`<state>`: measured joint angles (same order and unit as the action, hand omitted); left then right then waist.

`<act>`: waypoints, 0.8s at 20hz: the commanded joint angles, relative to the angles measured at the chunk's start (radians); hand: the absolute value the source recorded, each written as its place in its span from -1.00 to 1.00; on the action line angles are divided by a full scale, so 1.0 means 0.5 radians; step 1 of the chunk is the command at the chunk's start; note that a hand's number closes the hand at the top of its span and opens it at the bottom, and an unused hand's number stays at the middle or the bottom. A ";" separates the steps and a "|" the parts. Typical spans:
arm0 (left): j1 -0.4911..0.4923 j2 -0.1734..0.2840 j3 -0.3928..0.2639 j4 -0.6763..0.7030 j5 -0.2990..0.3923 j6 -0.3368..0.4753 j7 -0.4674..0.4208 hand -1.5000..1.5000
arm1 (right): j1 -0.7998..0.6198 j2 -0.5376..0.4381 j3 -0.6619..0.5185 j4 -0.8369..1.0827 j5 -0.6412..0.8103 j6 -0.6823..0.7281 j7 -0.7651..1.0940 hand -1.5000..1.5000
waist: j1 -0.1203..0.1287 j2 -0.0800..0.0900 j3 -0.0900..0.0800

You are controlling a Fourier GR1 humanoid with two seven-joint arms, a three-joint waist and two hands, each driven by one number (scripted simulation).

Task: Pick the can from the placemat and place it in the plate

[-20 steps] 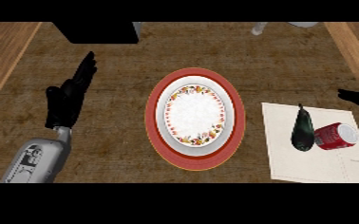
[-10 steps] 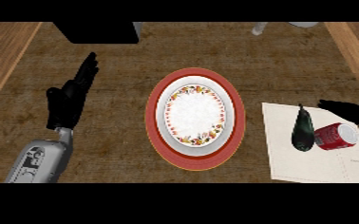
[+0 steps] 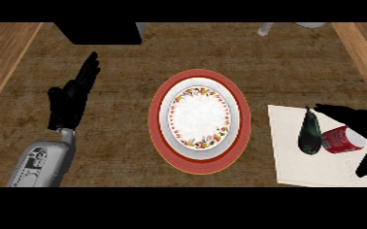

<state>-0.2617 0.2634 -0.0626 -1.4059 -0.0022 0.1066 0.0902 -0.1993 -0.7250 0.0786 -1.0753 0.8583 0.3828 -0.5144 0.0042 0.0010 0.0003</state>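
- The right robot hand (image 3: 345, 114) had moved in over the can (image 3: 342, 139) on the placemat (image 3: 295, 170); its finger state could not be told.
- The left robot hand (image 3: 72, 97) rested open, far left of the plate (image 3: 199, 119).

Brown woven-textured counter (image 3: 129, 145). At centre, a red-rimmed plate (image 3: 200, 121). At three to four o'clock, a pale placemat (image 3: 305, 170). At eleven o'clock, a black box (image 3: 100, 32).

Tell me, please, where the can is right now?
In the head view, the red can lies at the right on the placemat, beside a dark vegetable, under the right hand.
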 commanded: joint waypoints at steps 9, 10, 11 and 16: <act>-0.014 -0.121 0.033 -0.014 -0.129 -0.024 0.029 0.00 | -0.233 0.116 -0.144 0.442 0.216 -0.289 -0.246 1.00 | -0.002 -0.001 0.000; -0.013 -0.092 0.054 -0.033 -0.129 -0.059 0.060 0.00 | -0.201 0.124 -0.131 0.374 0.238 -0.292 -0.244 1.00 | -0.004 -0.002 0.000; 0.086 -0.078 0.059 -0.138 -0.104 -0.094 0.037 0.00 | -0.135 0.138 -0.170 0.325 0.192 -0.299 -0.255 1.00 | -0.004 -0.003 0.000; 0.119 -0.163 0.036 -0.008 -0.180 0.000 -0.045 0.00 | -0.028 0.238 -0.278 0.268 0.167 -0.398 0.041 1.00 | -0.027 -0.005 -0.002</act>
<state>-0.2447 0.2130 -0.0304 -1.4404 -0.0640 0.0805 0.1177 -0.2591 -0.6477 -0.0209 -0.9131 0.9539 0.2080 -0.6028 -0.0012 -0.0026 -0.0035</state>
